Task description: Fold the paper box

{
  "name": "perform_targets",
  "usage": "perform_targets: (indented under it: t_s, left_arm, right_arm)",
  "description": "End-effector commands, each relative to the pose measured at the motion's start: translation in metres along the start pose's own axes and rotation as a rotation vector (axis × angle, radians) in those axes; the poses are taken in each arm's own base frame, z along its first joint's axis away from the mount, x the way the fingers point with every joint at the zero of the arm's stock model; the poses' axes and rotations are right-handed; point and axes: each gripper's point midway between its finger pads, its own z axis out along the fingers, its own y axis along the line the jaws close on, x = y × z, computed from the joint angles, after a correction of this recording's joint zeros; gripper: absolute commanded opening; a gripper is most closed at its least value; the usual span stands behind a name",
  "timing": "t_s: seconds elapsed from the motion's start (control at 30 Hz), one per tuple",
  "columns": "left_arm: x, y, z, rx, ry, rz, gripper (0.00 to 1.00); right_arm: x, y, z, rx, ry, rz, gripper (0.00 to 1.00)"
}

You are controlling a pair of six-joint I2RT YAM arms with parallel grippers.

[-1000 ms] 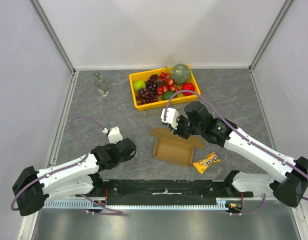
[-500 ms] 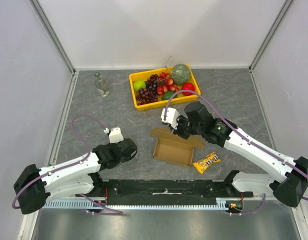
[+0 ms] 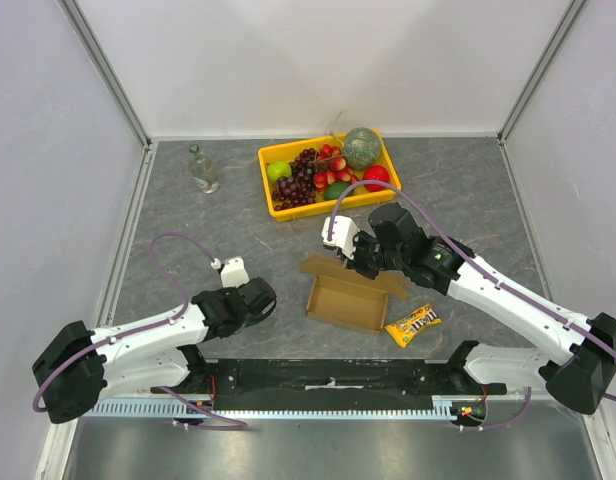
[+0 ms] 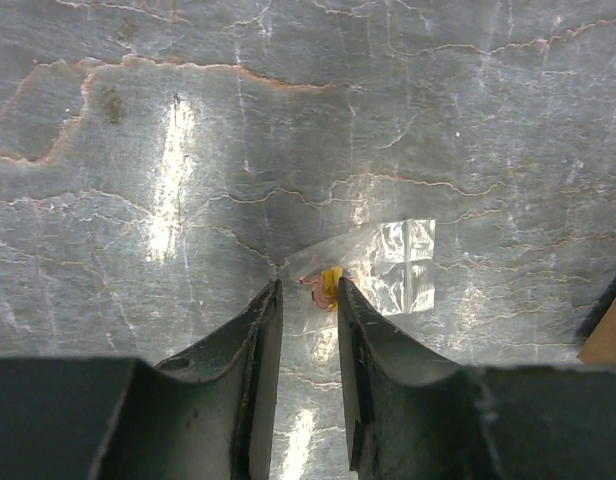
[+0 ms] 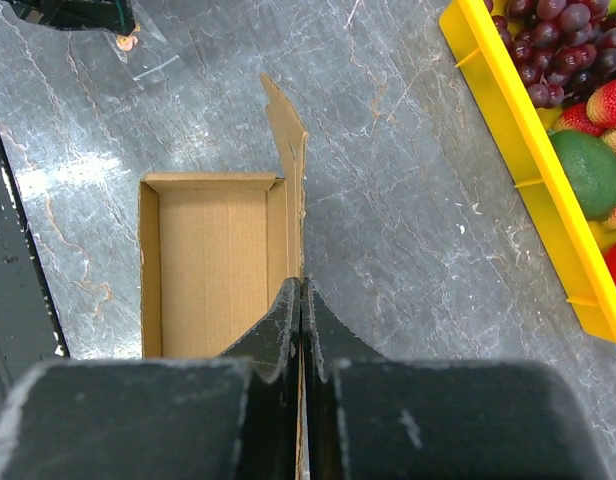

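Note:
The paper box [image 3: 346, 298] is a small open-topped brown carton in the middle of the table, with one flap [image 5: 286, 140] standing up at its far side. My right gripper [image 3: 360, 262] is shut on the box's raised flap, the fingertips pinching its top edge [image 5: 301, 285]; the box's inside [image 5: 213, 265] is empty. My left gripper [image 3: 260, 297] is to the left of the box and apart from it. It is low over the table, its jaws slightly apart [image 4: 308, 285] with nothing between them. A box corner [image 4: 608, 335] shows at the right edge.
A small clear plastic bag [image 4: 373, 265] with a yellow and pink bit lies just ahead of my left fingertips. A yellow candy packet [image 3: 413, 323] lies right of the box. A yellow fruit tray [image 3: 271, 190] stands at the back, a glass bottle [image 3: 201, 168] at the back left.
My left arm has shifted slightly down. The right arm and the box have not moved.

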Motion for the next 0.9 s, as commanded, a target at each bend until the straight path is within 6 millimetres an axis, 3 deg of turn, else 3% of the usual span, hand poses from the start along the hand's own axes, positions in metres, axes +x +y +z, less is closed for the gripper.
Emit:
perform_targets:
  t_s: [0.0,0.53,0.87]
  left_arm:
    - [-0.002,-0.005,0.005,0.02,-0.012,-0.034,0.33]
    - [-0.005,-0.008,0.004,0.041,-0.023,-0.032,0.09]
    - [-0.032,-0.017,-0.023,0.114,-0.085,-0.02,0.02]
  right_arm:
    - [-0.008,0.0,0.002,-0.004,-0.036,-0.002,0.02]
    - [-0.009,-0.001,0.003,-0.002,-0.032,-0.001,0.02]
    - [-0.007,0.0,0.006,-0.011,-0.028,0.001,0.01]
